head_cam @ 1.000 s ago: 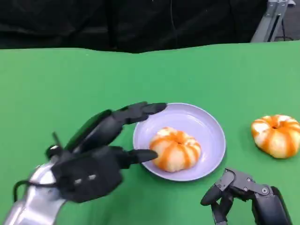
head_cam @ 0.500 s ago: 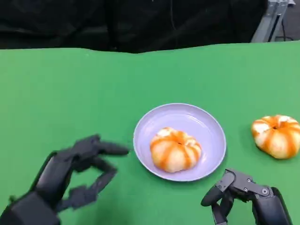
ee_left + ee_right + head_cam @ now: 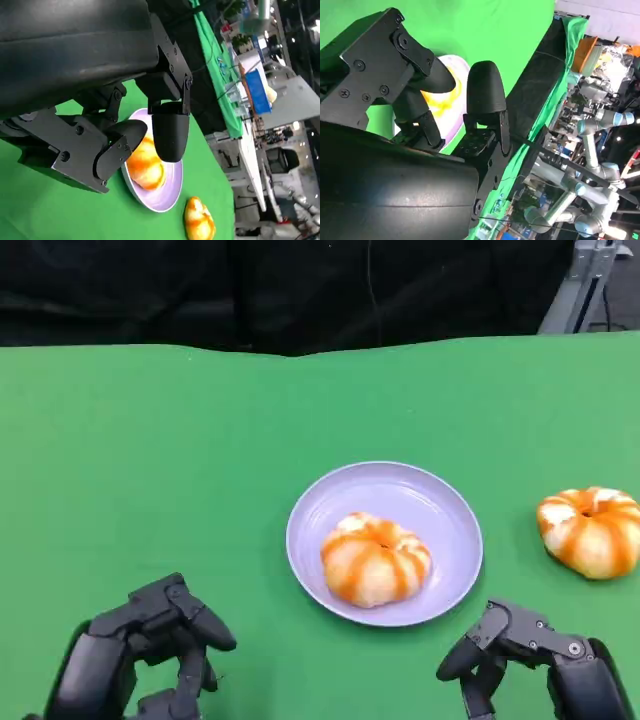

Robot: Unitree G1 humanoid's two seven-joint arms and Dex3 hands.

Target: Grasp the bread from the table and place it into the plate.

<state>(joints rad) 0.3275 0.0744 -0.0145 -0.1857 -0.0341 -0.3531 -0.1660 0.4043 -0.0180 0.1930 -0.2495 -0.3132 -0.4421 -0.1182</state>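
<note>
One orange-striped round bread (image 3: 375, 558) lies in the lavender plate (image 3: 440, 502) at the middle of the green table. A second bread of the same kind (image 3: 592, 530) sits on the cloth to the plate's right. My left hand (image 3: 140, 660) is low at the near left, well apart from the plate, holding nothing, its fingers bent but apart. My right hand (image 3: 530, 665) hangs near the front edge, just below the plate's right side, also with nothing in it. In the left wrist view my left hand (image 3: 115, 100) looks onto the plated bread (image 3: 145, 167) and the loose bread (image 3: 200, 220).
The green cloth (image 3: 150, 460) stretches bare to the left and behind the plate. A black backdrop (image 3: 300, 290) closes off the far edge, with a metal stand (image 3: 590, 280) at the far right corner.
My left hand has pulled back from the plate's left rim to the near left corner. The bread stays in the plate. My right hand has kept its place.
</note>
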